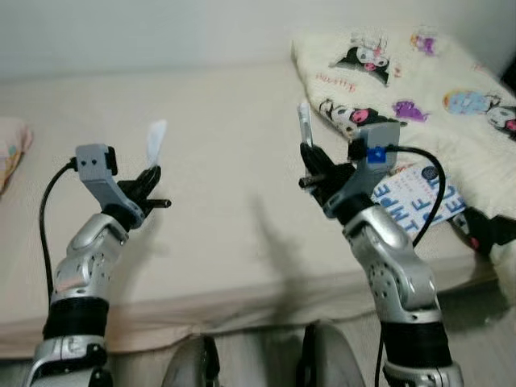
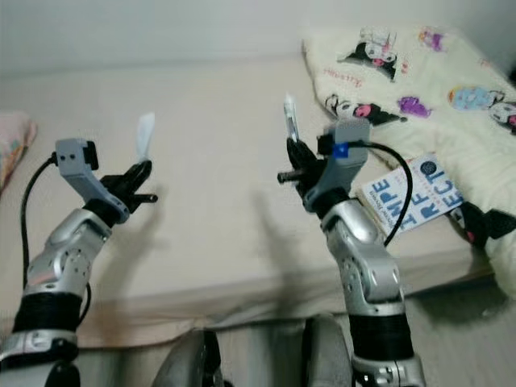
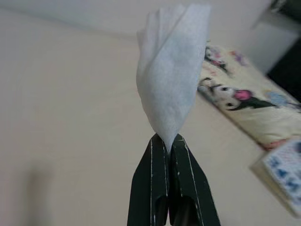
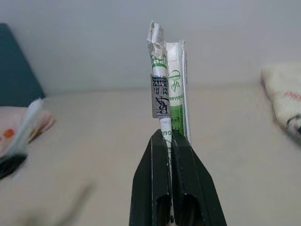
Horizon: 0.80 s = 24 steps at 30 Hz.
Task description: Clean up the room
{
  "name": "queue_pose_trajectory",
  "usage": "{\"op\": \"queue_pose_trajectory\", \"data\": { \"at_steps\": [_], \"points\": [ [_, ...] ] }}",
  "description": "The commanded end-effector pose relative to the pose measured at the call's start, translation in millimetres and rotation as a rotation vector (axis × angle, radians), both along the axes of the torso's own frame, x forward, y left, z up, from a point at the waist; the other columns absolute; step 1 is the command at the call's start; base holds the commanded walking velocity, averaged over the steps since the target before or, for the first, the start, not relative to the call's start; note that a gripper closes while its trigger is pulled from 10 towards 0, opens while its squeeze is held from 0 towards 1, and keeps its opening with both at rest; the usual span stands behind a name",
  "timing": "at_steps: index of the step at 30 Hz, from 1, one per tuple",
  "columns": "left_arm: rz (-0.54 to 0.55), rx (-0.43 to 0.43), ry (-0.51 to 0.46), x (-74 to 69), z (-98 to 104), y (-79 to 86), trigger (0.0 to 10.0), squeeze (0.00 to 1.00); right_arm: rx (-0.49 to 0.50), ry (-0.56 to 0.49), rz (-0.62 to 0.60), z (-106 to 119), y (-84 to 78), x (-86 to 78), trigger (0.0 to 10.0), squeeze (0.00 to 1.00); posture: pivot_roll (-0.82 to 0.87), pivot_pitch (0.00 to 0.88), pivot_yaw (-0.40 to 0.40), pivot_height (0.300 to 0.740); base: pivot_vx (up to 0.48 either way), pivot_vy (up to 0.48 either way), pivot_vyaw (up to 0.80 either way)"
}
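Left eye view: both arms raised over a bare beige bed (image 1: 218,226). Left gripper (image 1: 150,179) holds a scrap of white tissue (image 1: 156,142) upright above the mattress; right gripper (image 1: 310,165) holds a thin wrapper (image 1: 304,125) upright likewise. A cream blanket (image 1: 451,89) with cartoon figures lies on the bed's right side, and a white book (image 1: 415,197) with large blue letters lies at its edge, near the right arm. Right eye view: same layout; the book's lettering reads roughly "IMPE", "RF" and "ECT", the rest cut off. A pink-patterned pillow (image 2: 12,145) sits at the bed's far left. Left wrist view: the fingers are pressed together on the tissue's pointed lower tip; the sheet fans out above them. Judged very light, limp and easily torn, so the pinch at the gathered tip looks sound. Right wrist view: the fingers are clamped on the lower end of the wrapper, white with green print, a leaf mark and a grey band whose text is too small to read. Judged light, crinkly and slick, so it might slide out of a loose pinch.
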<state>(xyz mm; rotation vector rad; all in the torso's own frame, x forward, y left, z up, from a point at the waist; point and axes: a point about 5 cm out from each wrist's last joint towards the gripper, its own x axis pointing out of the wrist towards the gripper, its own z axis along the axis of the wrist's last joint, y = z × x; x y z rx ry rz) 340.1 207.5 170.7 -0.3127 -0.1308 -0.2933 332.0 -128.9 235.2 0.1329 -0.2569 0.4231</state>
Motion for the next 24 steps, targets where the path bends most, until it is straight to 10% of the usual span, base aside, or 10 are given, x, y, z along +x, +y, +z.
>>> {"op": "queue_pose_trajectory", "data": {
  "at_steps": [1,6,18,21,24],
  "points": [
    [-0.016,0.008,0.024,-3.3,-5,-2.2,10.0,0.00,-0.011,-0.008,0.000,-1,-1.1,2.6,0.0,0.00,0.01,0.042,-0.001,0.645,0.000,0.000,0.00],
    [0.038,0.022,0.154,-17.6,-44,2.1,10.0,0.00,-0.028,0.033,0.005,-20,-0.9,11.7,0.0,0.00,0.02,0.000,-0.020,0.665,0.000,0.000,0.00],
    [0.398,-0.113,0.549,-67.2,-153,43.6,10.0,0.00,-0.193,0.427,-0.036,-149,-25.8,4.7,0.0,0.00,0.05,0.000,-0.062,0.710,0.000,0.000,0.00],
    [0.468,-0.036,0.793,-116.2,-207,42.7,10.0,0.00,-0.319,0.789,-0.162,-231,-76.1,-43.0,0.0,0.00,0.06,0.000,-0.083,0.725,0.000,0.000,0.00],
    [0.526,-0.080,0.895,-139.1,-225,43.8,10.0,0.00,-0.320,0.883,-0.198,-249,-89.3,-61.8,0.0,0.00,0.06,0.000,-0.088,0.735,0.000,0.000,0.00]
  ]
}}
